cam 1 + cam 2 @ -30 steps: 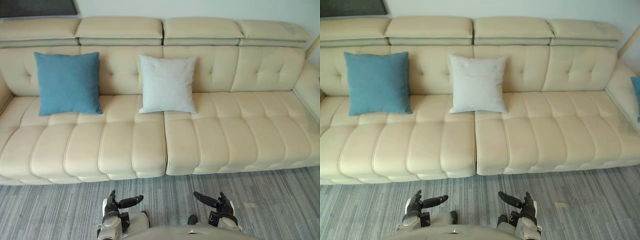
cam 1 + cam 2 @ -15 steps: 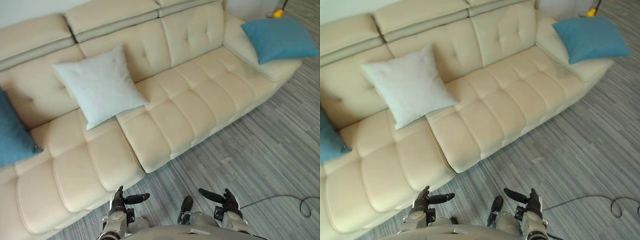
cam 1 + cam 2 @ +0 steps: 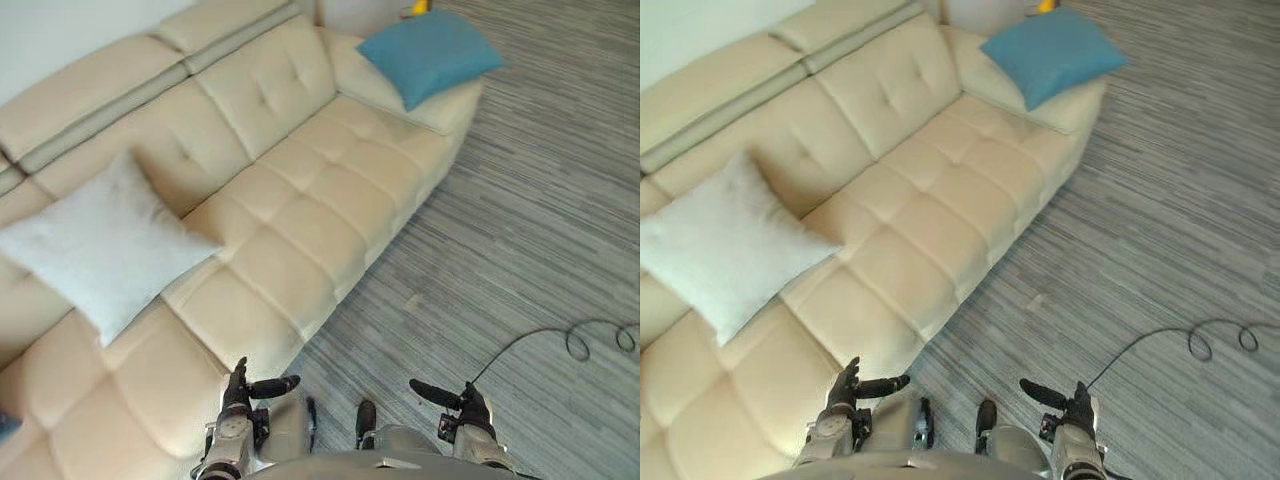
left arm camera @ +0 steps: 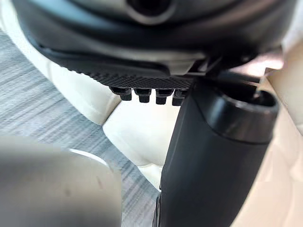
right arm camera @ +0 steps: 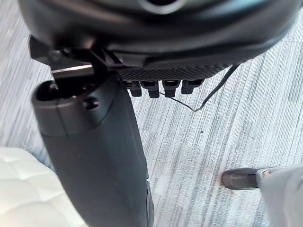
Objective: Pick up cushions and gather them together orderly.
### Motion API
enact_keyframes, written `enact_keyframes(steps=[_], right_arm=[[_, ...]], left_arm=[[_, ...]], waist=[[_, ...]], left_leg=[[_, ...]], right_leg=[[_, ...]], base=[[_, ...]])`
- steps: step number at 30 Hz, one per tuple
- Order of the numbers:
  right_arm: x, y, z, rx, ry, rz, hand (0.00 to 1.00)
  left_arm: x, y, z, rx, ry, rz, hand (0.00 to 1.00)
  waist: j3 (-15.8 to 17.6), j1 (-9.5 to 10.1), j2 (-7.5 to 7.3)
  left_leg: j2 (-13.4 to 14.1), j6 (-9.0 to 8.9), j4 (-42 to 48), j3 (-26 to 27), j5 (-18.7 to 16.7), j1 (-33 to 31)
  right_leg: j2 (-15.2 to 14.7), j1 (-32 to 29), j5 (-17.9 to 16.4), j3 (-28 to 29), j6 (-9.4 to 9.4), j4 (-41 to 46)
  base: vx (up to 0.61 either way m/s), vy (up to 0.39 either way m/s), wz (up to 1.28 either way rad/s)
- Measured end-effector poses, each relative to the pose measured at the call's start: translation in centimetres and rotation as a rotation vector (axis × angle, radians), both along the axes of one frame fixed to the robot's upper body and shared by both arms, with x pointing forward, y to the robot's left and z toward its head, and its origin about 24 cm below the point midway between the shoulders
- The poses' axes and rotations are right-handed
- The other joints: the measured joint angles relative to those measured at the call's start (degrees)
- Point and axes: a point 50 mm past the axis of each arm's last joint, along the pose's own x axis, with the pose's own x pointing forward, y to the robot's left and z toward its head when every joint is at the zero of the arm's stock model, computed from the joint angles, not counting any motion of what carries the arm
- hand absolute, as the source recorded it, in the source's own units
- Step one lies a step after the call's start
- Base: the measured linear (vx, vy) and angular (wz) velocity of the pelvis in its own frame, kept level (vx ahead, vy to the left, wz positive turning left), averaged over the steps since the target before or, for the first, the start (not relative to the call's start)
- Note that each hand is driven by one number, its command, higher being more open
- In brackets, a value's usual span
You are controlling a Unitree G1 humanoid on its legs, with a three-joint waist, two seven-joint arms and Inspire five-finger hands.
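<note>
White cushion [image 3: 100, 245] and blue cushion [image 3: 430, 52] lie on sofa [image 3: 300, 215], well beyond fingers [image 3: 240, 378].

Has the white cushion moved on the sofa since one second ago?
No. The white cushion still leans on the backrest of the beige sofa, beside the seam between its seats. Only the camera has turned.

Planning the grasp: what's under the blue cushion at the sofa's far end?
The blue cushion lies flat on the end arm of the cream sofa. Upholstery and carpet show around its edges. The patch directly beneath it is covered, so anything lying there cannot be seen.
</note>
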Motion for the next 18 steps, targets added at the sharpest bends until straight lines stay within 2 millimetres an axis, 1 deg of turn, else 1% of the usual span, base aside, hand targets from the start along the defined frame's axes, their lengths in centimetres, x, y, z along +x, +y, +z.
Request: enact_keyframes(steps=[2,3,4,5,6,7,8,9,10,11,12,13,14,15,17,18], right_arm=[[0.6,0.5,0.2,0.007,-0.021,0.010,1.00],[1.0,0.9,0.3,0.014,-0.036,0.010,1.00],[0.9,1.0,0.3,0.016,-0.035,0.011,1.00],[0.8,1.0,0.3,0.017,-0.031,0.011,1.00],[0.4,1.2,0.1,0.018,-0.016,0.022,1.00],[0.1,1.3,0.0,0.019,-0.008,0.028,1.00],[-0.7,1.6,-0.4,0.026,0.013,0.038,1.00],[-0.9,1.9,-0.5,0.033,0.018,0.039,1.00],[-1.1,2.0,-0.6,0.035,0.026,0.041,1.00],[-1.5,1.9,-0.7,0.028,0.041,0.048,1.00],[-1.8,1.9,-0.8,0.029,0.051,0.048,1.00],[-2.0,1.9,-0.9,0.030,0.058,0.047,1.00],[-2.0,1.7,-0.9,0.025,0.063,0.060,1.00],[-1.7,1.7,-0.8,0.019,0.058,0.070,1.00],[-1.0,1.7,-0.6,0.015,0.038,0.083,1.00],[-0.6,1.8,-0.4,0.012,0.022,0.093,1.00]], left_arm=[[0.0,0.2,0.1,-0.002,-0.009,0.018,1.00],[-0.2,0.6,0.1,-0.002,-0.010,0.044,1.00],[-0.5,0.9,0.0,0.001,-0.003,0.059,1.00],[-0.7,1.0,0.0,0.001,0.001,0.065,1.00],[-1.2,1.8,-0.1,0.020,0.017,0.074,1.00],[-1.5,2.0,-0.2,0.027,0.026,0.073,1.00],[-2.6,2.9,-0.4,0.054,0.057,0.072,1.00],[-3.2,3.4,-0.5,0.068,0.078,0.074,1.00],[-3.5,3.7,-0.6,0.075,0.098,0.075,1.00],[-4.0,3.7,-0.9,0.078,0.132,0.070,1.00],[-4.0,3.7,-0.9,0.083,0.137,0.056,1.00],[-4.0,3.6,-0.9,0.084,0.138,0.047,1.00],[-3.8,3.3,-0.9,0.088,0.138,0.030,1.00],[-3.7,3.2,-0.9,0.090,0.136,0.020,1.00],[-3.5,2.9,-0.9,0.089,0.132,0.006,1.00],[-3.2,2.8,-0.9,0.089,0.125,-0.001,1.00]], waist=[[0.08,0.46,0.26],[-0.03,0.67,0.45],[-0.12,0.74,0.49],[-0.24,0.83,0.65],[-1.35,1.08,-0.22],[-1.85,1.28,-0.68],[-3.34,1.54,-2.39],[-3.81,1.60,-3.88],[-3.89,1.60,-4.64],[-3.64,1.17,-4.40],[-3.48,0.95,-4.27],[-3.44,0.81,-4.16],[-3.04,0.67,-3.34],[-2.56,0.62,-2.87],[-2.21,0.25,-1.81],[-2.06,0.12,-1.61]], left_leg=[[0.40,-0.16,-7.93,-0.72,2.63,-1.41],[0.96,-0.69,-11.62,-0.91,4.32,-1.82],[1.24,-0.81,-13.37,-2.09,5.17,-1.49],[1.38,-0.66,-12.80,-2.45,6.34,-1.29],[0.60,0.35,-9.26,-2.00,7.87,-1.10],[0.52,0.45,-8.14,-1.23,7.97,-1.11],[0.94,1.27,-5.79,2.76,8.54,-0.78],[0.51,2.47,-4.71,4.86,7.25,0.00],[0.25,3.11,-4.00,6.22,5.83,1.09],[0.32,4.59,-2.79,7.09,2.90,3.93],[0.34,4.84,-2.65,7.11,1.75,5.53],[0.44,4.86,-2.59,7.11,1.05,6.50],[1.53,4.83,-2.81,7.10,-0.58,9.77],[2.25,4.66,-4.18,7.09,-0.93,12.53],[4.03,4.63,-6.48,7.01,-0.91,16.13],[5.67,4.55,-8.12,7.03,-0.87,18.61]], right_leg=[[1.48,0.16,-1.21,3.77,-0.26,0.97],[2.23,-0.03,-2.99,6.20,0.02,2.83],[2.97,-0.09,-5.13,8.38,0.54,5.14],[3.31,-0.16,-6.63,9.63,0.82,6.80],[3.29,-1.40,-11.12,12.91,1.75,12.16],[3.02,-1.80,-12.56,13.62,2.25,13.83],[1.53,-3.35,-16.09,13.25,5.67,20.19],[-0.06,-4.93,-18.12,11.11,9.35,24.68],[-1.74,-6.26,-18.80,8.50,12.82,28.41],[-5.21,-8.85,-17.14,0.43,19.11,37.13],[-6.97,-9.59,-17.44,-3.29,18.22,40.88],[-7.90,-9.91,-17.87,-5.25,17.10,42.72],[-10.15,-10.67,-19.07,-10.31,13.15,44.62],[-11.08,-11.39,-19.80,-12.36,11.84,43.64],[-11.82,-13.21,-19.86,-14.51,11.66,38.39],[-12.63,-15.48,-18.19,-15.31,11.48,31.50]], base=[[0.24,0.128,-1.25],[0.38,0.173,-1.28],[0.33,0.147,-1.09],[0.45,0.213,-1.20],[0.33,0.159,-1.03],[0.61,0.252,-1.31],[0.37,0.134,-1.00],[0.56,0.160,-0.98],[0.37,0.089,-0.72],[0.55,0.122,-0.47],[0.36,0.064,-0.29],[0.44,0.043,-0.07],[0.35,0.008,-0.11],[0.52,-0.047,-0.15],[0.49,-0.108,-0.09],[0.48,-0.196,0.01]])
